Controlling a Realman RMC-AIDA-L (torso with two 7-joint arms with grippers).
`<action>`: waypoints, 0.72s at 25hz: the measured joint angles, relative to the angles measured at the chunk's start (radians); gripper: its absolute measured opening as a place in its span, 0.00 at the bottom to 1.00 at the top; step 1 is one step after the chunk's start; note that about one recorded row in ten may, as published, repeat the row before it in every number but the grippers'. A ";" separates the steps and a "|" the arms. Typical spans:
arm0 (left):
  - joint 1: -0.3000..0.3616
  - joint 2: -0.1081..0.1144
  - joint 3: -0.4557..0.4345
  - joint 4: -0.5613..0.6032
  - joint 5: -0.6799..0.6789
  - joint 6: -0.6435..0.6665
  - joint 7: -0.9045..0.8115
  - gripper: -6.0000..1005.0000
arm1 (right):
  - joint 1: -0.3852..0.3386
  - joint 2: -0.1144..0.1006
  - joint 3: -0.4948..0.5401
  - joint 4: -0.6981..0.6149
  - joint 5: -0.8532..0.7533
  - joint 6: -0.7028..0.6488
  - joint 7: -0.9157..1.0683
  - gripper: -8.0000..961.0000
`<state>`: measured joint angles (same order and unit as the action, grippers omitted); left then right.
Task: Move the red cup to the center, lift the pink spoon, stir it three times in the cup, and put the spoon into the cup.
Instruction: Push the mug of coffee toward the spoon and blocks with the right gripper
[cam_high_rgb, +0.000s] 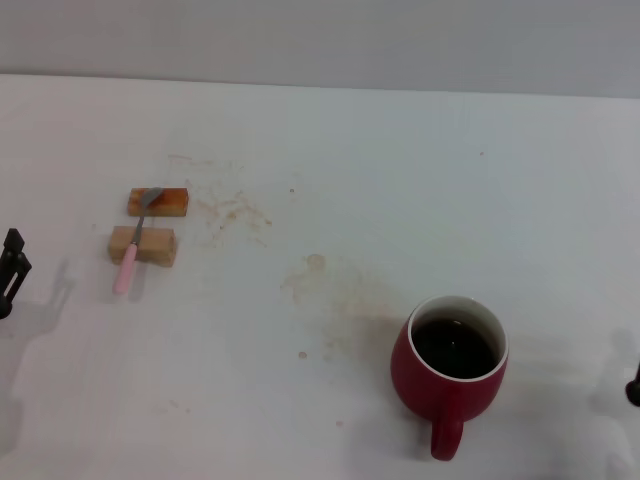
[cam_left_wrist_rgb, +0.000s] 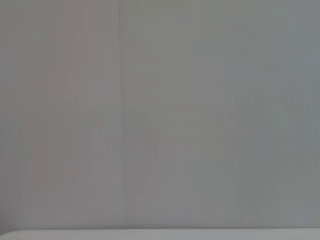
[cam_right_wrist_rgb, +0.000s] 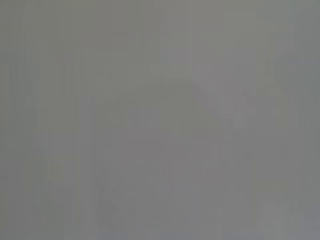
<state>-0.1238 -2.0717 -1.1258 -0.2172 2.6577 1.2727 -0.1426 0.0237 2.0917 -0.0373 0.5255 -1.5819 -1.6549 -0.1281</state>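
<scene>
The red cup stands on the white table at the near right, its handle pointing toward me and dark liquid inside. The pink spoon lies across two tan wooden blocks at the left, its grey bowl on the far block and its pink handle reaching over the near one. My left gripper shows only as a dark tip at the left edge, well left of the spoon. A sliver of my right gripper sits at the right edge, right of the cup. Both wrist views show only blank grey surface.
The far wooden block and the near wooden block prop the spoon. Faint brown stains mark the middle of the table. A grey wall runs behind the table's far edge.
</scene>
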 joint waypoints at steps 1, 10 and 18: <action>-0.002 0.000 0.000 0.000 -0.001 0.000 0.000 0.83 | -0.002 0.000 -0.008 0.006 0.000 0.005 0.000 0.01; -0.007 0.001 0.000 -0.001 -0.002 -0.001 0.000 0.83 | -0.032 0.001 -0.066 0.052 0.001 0.038 -0.001 0.01; -0.008 0.000 0.000 -0.001 -0.002 -0.001 0.000 0.83 | -0.024 0.001 -0.107 0.075 -0.004 0.088 -0.002 0.01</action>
<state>-0.1319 -2.0718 -1.1259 -0.2178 2.6554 1.2716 -0.1426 -0.0002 2.0924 -0.1443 0.6006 -1.5861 -1.5667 -0.1298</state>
